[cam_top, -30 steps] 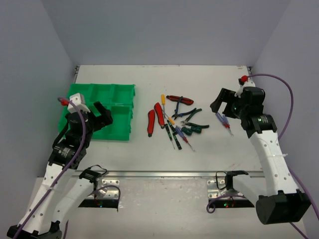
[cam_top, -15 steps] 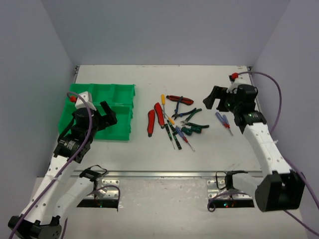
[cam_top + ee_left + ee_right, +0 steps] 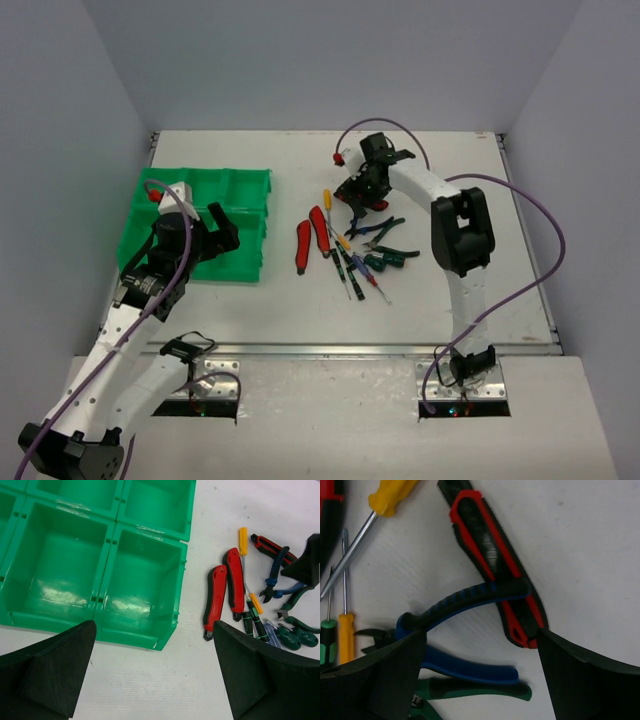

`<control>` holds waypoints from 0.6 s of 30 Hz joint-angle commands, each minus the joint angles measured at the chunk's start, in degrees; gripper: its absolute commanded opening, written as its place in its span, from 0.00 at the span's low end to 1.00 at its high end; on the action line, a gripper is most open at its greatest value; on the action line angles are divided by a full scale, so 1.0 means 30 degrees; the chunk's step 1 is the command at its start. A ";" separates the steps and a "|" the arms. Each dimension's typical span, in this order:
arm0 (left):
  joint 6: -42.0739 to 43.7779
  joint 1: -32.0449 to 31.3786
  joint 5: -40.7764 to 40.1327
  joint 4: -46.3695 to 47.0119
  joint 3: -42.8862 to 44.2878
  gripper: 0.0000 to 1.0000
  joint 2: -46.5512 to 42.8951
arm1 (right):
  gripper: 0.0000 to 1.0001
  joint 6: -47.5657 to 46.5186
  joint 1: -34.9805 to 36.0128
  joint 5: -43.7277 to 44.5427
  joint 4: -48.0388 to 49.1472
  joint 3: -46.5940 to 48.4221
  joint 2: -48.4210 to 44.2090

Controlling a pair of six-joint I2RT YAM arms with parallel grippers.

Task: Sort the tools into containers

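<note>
The right hand hangs low over the tool pile, fingers wide apart and gripping nothing. Right under it lie the blue cutters. Their upper handle runs almost from finger to finger, so it lies along the closing line rather than across it, and a turn of the wrist looks needed before a clean pinch. The red-black tool lies slantwise beneath that handle, its lower end close by the right finger. Green-handled pliers touch the cutters on the near side and the screwdrivers crowd the left, so only the far right shows bare bench. The bin lies well apart, past the pile. The left hand, open and empty, hovers over its near compartments, far nearer to it.
</note>
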 commanded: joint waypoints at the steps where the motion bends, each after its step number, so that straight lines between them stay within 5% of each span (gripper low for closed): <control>1: 0.0262 -0.0147 0.0031 0.0781 0.0003 1.00 -0.0183 | 0.90 -0.2642 -0.0464 -0.0240 -0.0452 0.1324 0.0297; 15: 0.0262 -0.0147 0.0001 0.0734 0.0030 1.00 0.0008 | 0.82 -0.3845 -0.1056 -0.1982 -0.0689 0.1924 0.1905; 18: 0.0237 -0.0147 -0.0024 0.0731 0.0001 1.00 -0.0046 | 0.69 -0.3858 -0.1372 -0.2921 -0.1161 0.2089 0.2463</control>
